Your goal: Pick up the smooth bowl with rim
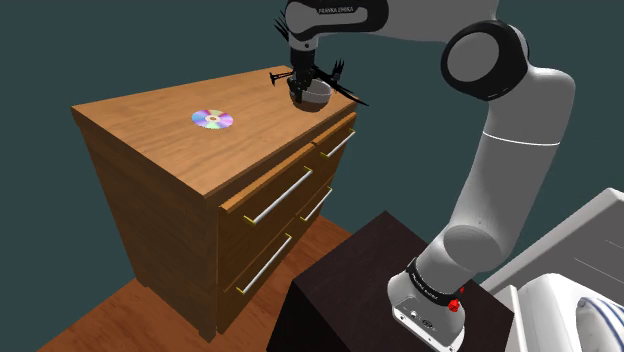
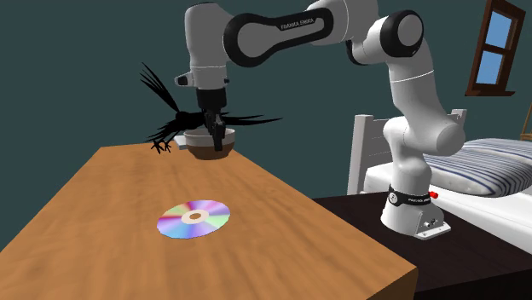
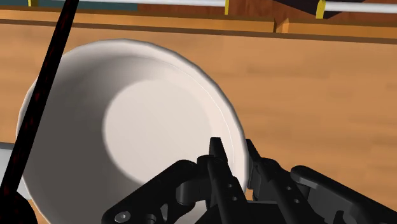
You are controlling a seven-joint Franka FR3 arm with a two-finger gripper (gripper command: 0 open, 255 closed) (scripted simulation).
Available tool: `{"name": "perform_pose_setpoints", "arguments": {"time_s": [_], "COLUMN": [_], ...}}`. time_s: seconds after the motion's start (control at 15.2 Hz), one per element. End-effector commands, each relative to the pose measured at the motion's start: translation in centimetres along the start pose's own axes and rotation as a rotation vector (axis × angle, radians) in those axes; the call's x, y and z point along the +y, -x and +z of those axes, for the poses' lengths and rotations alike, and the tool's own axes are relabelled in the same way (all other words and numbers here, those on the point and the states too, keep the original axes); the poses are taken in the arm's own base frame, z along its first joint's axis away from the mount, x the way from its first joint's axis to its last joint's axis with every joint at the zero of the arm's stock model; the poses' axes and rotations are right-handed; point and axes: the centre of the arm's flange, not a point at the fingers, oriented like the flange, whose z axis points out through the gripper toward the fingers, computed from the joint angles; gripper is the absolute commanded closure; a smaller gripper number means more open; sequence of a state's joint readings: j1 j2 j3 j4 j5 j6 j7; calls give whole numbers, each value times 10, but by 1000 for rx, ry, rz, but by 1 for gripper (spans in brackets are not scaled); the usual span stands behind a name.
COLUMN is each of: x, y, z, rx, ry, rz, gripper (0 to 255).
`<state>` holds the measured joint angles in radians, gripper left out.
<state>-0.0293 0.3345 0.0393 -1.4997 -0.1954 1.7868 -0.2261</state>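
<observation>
A smooth white bowl [image 1: 318, 96] with a thin rim and a darker outside sits near the far corner of the wooden dresser top [image 1: 150, 140], in the second exterior view the bowl [image 2: 205, 147] is at the back of the surface. My black gripper [image 3: 236, 159] comes down from above onto the bowl's [image 3: 133, 121] edge. One finger is inside the rim and the other outside, shut on the rim. The gripper [image 1: 300, 90] stands at the bowl's side nearer the shoulder view's left; from the opposite side the gripper [image 2: 218, 133] is over its right rim.
A black spiky object [image 2: 166, 124] spreads behind and around the bowl, one stalk [image 3: 48, 89] crossing it. A shiny disc [image 1: 213, 119] lies mid-dresser. Drawers with metal handles [image 1: 285, 195] face the dark stand [image 1: 350, 290]. A bed [image 2: 482, 166] lies beyond.
</observation>
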Motion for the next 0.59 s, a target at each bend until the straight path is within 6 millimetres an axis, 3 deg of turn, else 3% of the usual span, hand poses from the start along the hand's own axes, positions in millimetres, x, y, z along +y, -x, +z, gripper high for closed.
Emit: {"name": "perform_pose_setpoints", "arguments": {"time_s": [0.0, 0.53], "x": [0, 6], "y": [0, 4], "z": [1, -35], "rx": [-1, -1], "ry": [0, 0], "rz": [0, 0], "gripper": [255, 255]}}
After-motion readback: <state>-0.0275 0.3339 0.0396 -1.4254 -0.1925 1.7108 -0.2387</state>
